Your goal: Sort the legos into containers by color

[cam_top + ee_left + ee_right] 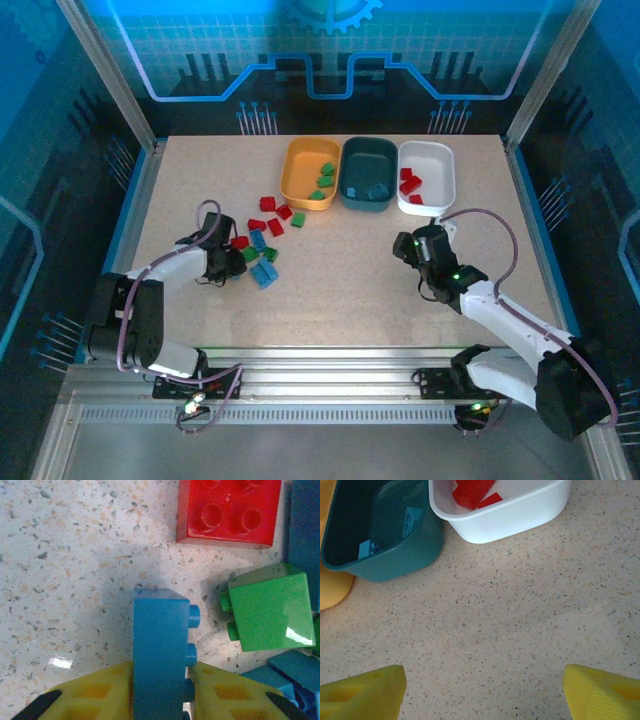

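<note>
The speckled table sits in a blue-lit cell. Three bins stand in a row at its far edge: orange-yellow, dark teal and white. Your left gripper is over the loose pile of bricks on the table's left half, nearer you than the bins. Its yellow fingers are closed against both sides of a blue brick, which stands between them and juts out past the tips. A green brick lies just beside it and a red brick a little farther off, neither touching it. Treat the blue brick as light, rigid and glossy, so it is likely to slip or twist rather than give. One finger seems to bear on the studded face, which I judge a less sure seat than two flat walls, so lift gently. Blue pieces already lie in the teal bin, so I would take it there. Your right gripper hangs wide open with nothing in it, over bare table just in front of the teal and white bins.
</note>
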